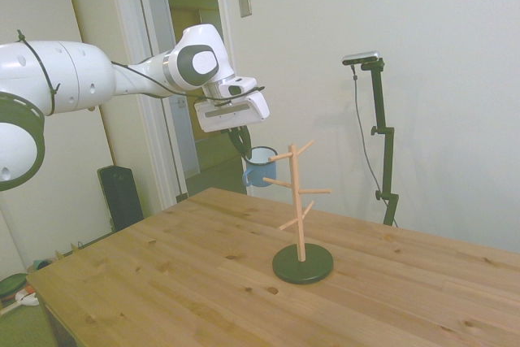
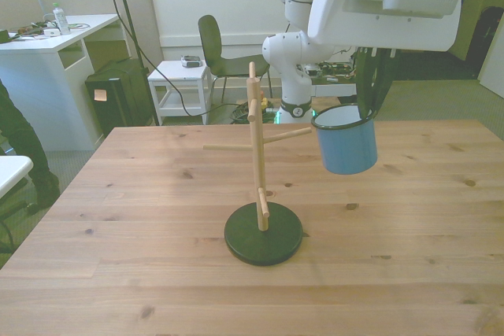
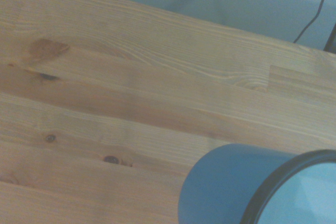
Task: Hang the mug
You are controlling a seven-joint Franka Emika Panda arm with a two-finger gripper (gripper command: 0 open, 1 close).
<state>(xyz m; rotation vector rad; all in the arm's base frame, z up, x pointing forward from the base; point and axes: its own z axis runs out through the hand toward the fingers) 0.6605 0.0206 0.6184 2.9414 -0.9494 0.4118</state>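
Mug [image 2: 346, 141] aloft, rim pinched by tool [image 2: 372, 100] above it, beside peg tree [image 2: 257, 155].

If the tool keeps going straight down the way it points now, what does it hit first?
Probably bare table. The tool points down, holding the mug beside the peg tree, apparently clear of its pegs; depth is uncertain.

Glossy white Franka arm [image 1: 73, 79], fat rounded segments, a dark grey disc set into the joint cap [image 1: 197, 62], black ring at the big near joint. Thin black cable [image 1: 146, 79] trails along the shell, cinched by a black tie. Boxy white hand [image 1: 231, 107] with a grey strip along its face, and slim black fingers [image 1: 241, 140] beneath
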